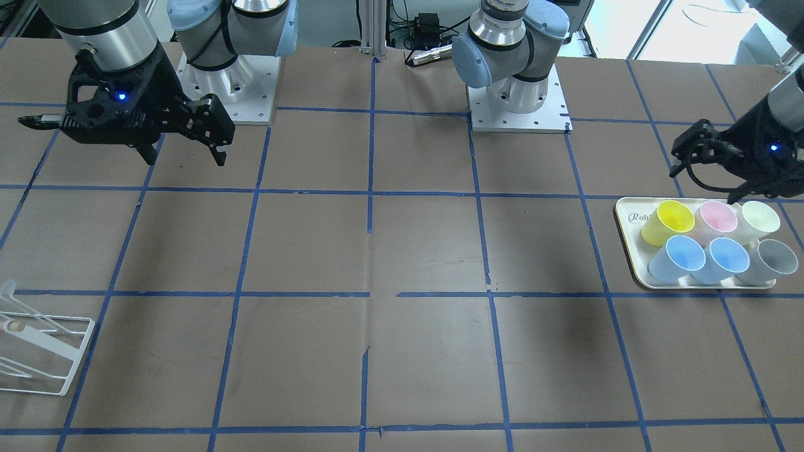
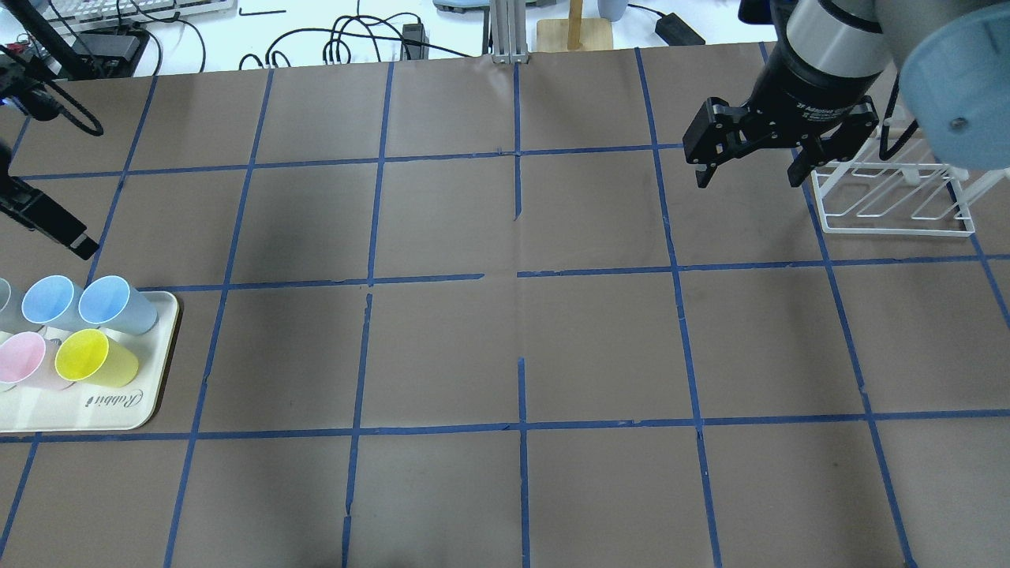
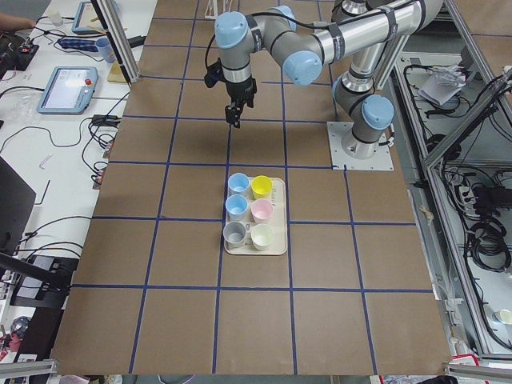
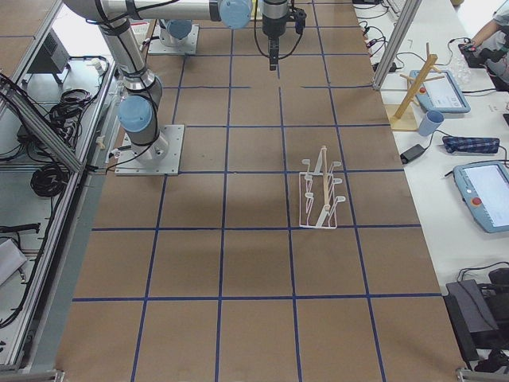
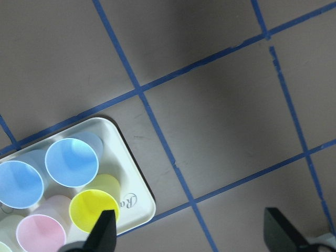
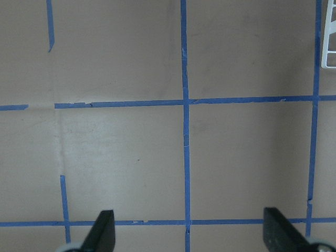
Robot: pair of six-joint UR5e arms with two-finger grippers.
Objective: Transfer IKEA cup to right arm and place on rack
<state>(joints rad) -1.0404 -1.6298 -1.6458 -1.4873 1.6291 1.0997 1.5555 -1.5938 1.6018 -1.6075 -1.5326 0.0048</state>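
left gripper (image 5: 191,232): fingers spread wide with nothing between them; raised above the table, beside one corner of the tray.
right gripper (image 2: 748,175): fingers spread wide, holding nothing; raised above the table.
blue cup (image 5: 71,161): stands mouth up in the tray, lower than the left gripper and off to its side, apart from both fingers. It is the corner cup of a blue pair.
second blue cup (image 5: 18,184): just beside the blue cup, the same in colour and shape.
yellow cup (image 5: 93,210): just beside the blue cup, in the neighbouring row. In the wrist view it is the cup closest to a left gripper fingertip.
pink cup (image 5: 39,233), cream cup (image 1: 760,218), grey cup (image 1: 776,258): fill the remaining places, making two close-packed rows of three.
tray (image 5: 134,178): cream, with rounded corners and lettering on the rim by the yellow cup.
rack (image 4: 322,191): white wire, on the table lower than the right gripper and to its outer side, apart from it. The right arm partly hides it in the overhead view.
table (image 2: 442,355): brown cover with a grid of blue tape.
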